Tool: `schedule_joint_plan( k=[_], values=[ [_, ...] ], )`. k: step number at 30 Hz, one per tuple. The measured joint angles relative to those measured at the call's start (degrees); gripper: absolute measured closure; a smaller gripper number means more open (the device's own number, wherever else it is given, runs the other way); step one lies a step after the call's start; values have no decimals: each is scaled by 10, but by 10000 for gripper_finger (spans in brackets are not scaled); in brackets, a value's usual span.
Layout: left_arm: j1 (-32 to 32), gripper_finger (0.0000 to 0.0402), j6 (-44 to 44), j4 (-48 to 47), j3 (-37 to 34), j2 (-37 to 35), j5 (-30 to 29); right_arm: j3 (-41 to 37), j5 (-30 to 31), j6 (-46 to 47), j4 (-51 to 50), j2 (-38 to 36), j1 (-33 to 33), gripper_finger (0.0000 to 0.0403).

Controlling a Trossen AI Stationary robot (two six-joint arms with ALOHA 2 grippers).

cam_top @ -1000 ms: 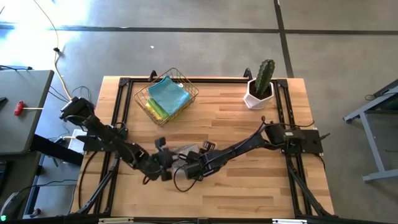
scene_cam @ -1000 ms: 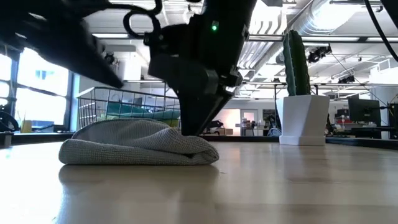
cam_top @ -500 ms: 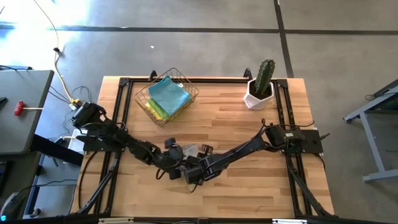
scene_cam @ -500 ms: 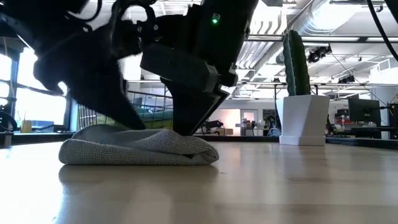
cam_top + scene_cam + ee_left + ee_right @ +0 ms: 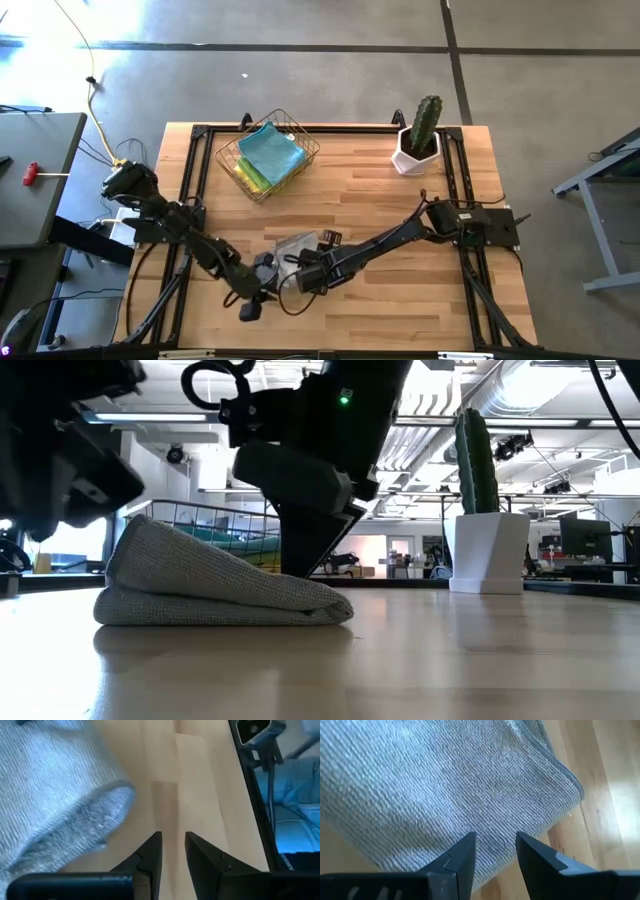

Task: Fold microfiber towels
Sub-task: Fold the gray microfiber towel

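Grey towel (image 5: 215, 588) lay folded at lower centre, right gripper (image 5: 492, 851) parted over it, left gripper (image 5: 172, 851) slightly parted, empty, beside it

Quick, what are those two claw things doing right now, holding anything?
Left end effector: slightly open, holding nothing, beside the grey towel.
Right end effector: open, holding nothing, fingers over the grey towel.
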Motion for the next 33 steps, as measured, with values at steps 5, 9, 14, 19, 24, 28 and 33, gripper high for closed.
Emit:
schedule_joint_plan(
  k=[5,9,14,19,24,28,33],
  values=[
    [-7,326,-7,-12,0,0,-115,0,-4,-11,-49,-5,1,270],
    [14,326,19,-13,0,0,-193,0,-1,-8,-123,-37,1,270],
    [60,326,32,-5,0,0,-247,0,48,-12,-189,-72,-2,270],
    [102,326,39,0,0,0,-218,-11,100,-9,-257,-76,-8,270],
    [103,326,38,-8,1,-20,-160,-113,97,21,-257,-91,-19,270],
    [79,326,7,-18,0,-17,-126,-214,87,57,-224,-134,-22,270],
    [65,326,-60,-46,0,12,-91,-345,67,100,-113,-240,-23,270]
  ],
)
